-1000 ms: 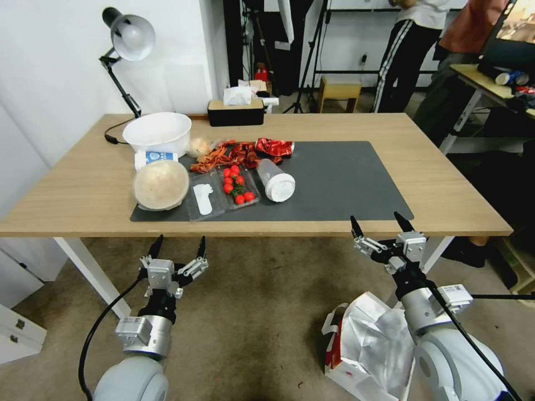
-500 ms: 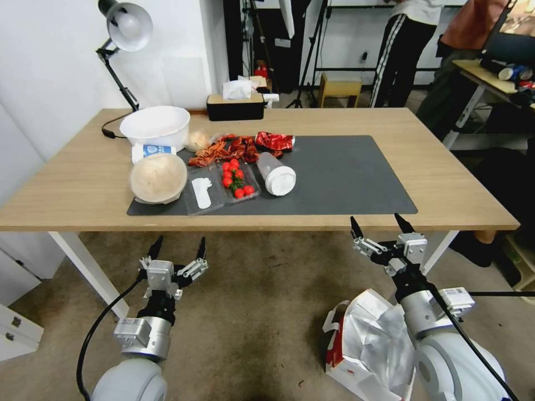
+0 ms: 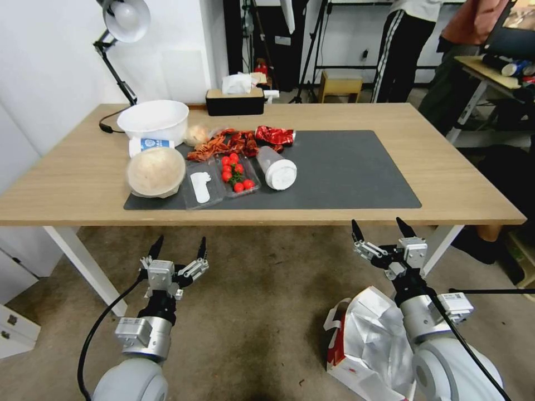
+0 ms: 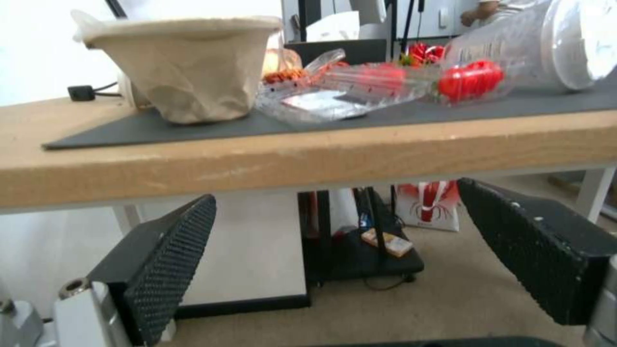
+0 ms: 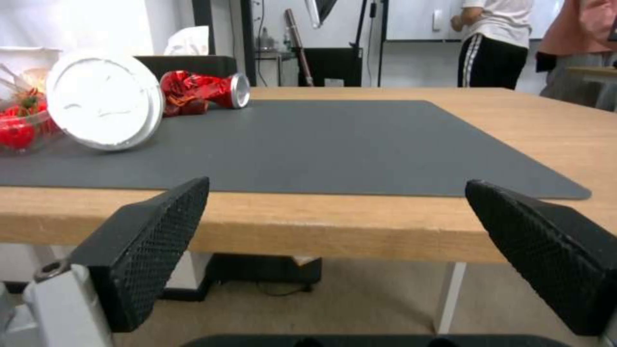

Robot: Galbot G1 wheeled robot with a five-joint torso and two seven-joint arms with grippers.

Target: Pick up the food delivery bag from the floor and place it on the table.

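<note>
I have the right tool released, its two black fingers spread wide, held in the air just short of the near edge of the worktop and a little below its top. From its wrist camera I look between the textured pads straight over the worktop's edge onto the dark grey mat. The left tool is likewise released, fingers apart, hanging under the near edge on the left side, above the floor; its wrist camera looks over the edge from slightly above.

The food delivery bag sits on the floor at the near right, just beside and partly behind my right arm, its crumpled foil-lined mouth facing up and a red side panel showing on its left. Neither tool touches it.

On the worktop, the things are gathered on the left part of the mat: a paper-coloured covered bowl nearest, a clear tray of cherry tomatoes next to it, and a clear lidded cup lying on its side to the right of the tray. Farther back are a white bowl, a crumpled red drink can and a black tissue box. The right half of the mat lies bare in front of the right tool.
</note>
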